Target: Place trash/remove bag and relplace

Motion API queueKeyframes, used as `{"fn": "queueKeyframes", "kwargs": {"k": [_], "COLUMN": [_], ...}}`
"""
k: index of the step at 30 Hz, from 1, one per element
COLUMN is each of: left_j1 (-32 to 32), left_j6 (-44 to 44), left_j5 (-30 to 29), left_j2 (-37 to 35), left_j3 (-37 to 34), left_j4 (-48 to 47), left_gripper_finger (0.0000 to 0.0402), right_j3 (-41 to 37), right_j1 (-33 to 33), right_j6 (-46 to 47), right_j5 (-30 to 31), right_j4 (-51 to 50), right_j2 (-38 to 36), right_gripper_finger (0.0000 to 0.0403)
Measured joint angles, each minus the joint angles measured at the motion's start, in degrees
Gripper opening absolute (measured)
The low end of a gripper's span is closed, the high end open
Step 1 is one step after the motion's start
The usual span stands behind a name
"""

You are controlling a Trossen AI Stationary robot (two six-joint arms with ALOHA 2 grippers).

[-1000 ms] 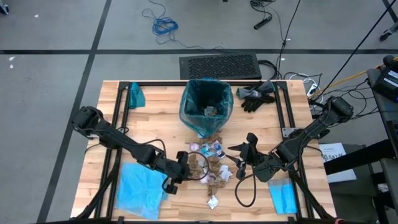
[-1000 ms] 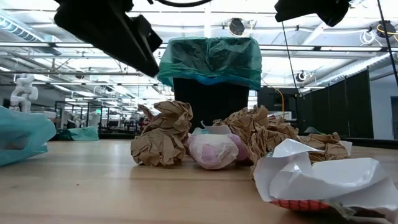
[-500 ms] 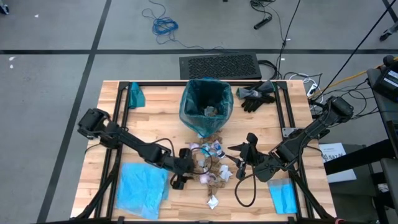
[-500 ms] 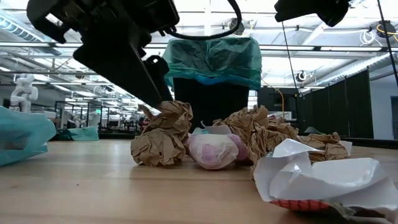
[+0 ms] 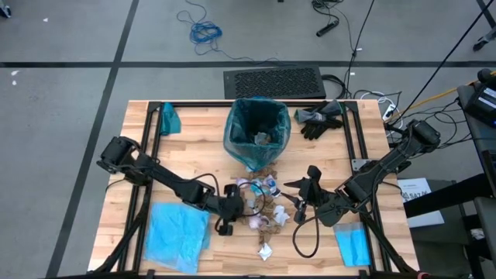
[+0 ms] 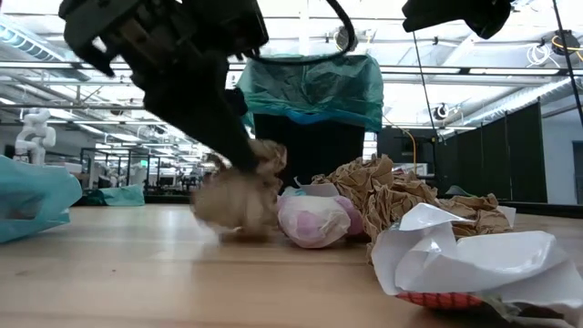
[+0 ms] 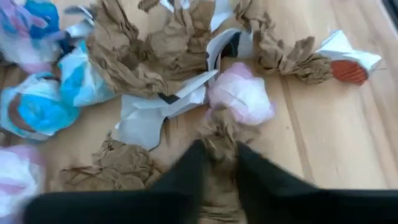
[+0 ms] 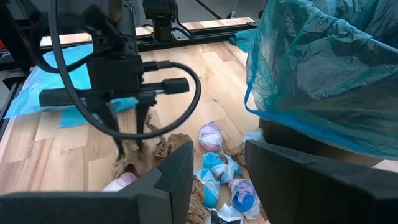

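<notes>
The trash (image 5: 262, 203) is a pile of brown paper wads and white, pink and blue wrappers on the table in front of the bin. The dark teal bag (image 5: 256, 129) lines the upright black bin, its edge folded over the rim (image 6: 310, 87). My left gripper (image 5: 230, 209) is down at the pile's left edge, shut on a brown paper wad (image 7: 217, 134). My right gripper (image 5: 301, 194) hovers open to the right of the pile, touching nothing. A sky-blue bag (image 5: 175, 232) lies flat at the near left. My left gripper pinches the brown paper wad (image 6: 235, 199) between its two fingers (image 7: 193, 163), which come slanting down from the table's left side. The wad's crumpled top (image 7: 219, 142) sits in the gap. Its underside is still on or just above the table, and it looks blurred.
Black gloves (image 5: 321, 117) lie at the far right beside the bin. A small teal cloth (image 5: 169, 118) is at the far left, and another blue sheet (image 5: 353, 245) at the near right. A white wrapper (image 5: 266, 250) lies alone near the front edge. Black frame rails run along both sides of the table.
My left gripper has moved down and toward the table's right, into the left edge of the trash pile, and has come onto the brown paper wad. The wad, still before, is now blurred and shifted slightly. My right arm has kept still.
</notes>
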Motion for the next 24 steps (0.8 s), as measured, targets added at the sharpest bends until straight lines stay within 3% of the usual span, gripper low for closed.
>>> {"fn": "queueKeyframes", "kwargs": {"k": [2,10,16,19,24], "left_j1": [-0.01,-0.95,0.21,2.7,11.5], "left_j6": [-0.05,5.08,17.67,25.09,33.11], "left_j5": [1.05,0.69,-9.02,-12.36,-13.03], "left_j2": [-0.7,-8.32,-17.35,-20.88,-23.49], "left_j3": [0.02,4.81,13.04,16.49,20.51], "left_j4": [0.27,-4.57,-14.35,-16.09,-17.15], "left_gripper_finger": [0.0016,0.0002,0.0001,0.0001,0.0001], "right_j3": [0.0,0.0,0.0,0.0,0.0], "right_j1": [0.0,0.0,0.0,0.0,0.0], "right_j6": [-0.03,-0.11,-0.1,-0.09,-0.07], "right_j5": [0.0,0.04,0.04,0.04,0.04], "right_j4": [-0.02,-0.03,0.04,0.03,0.07], "right_j2": [0.0,0.0,0.0,0.0,0.0], "right_gripper_finger": [0.0137,0.0137,0.0137,0.0137,0.0137]}}
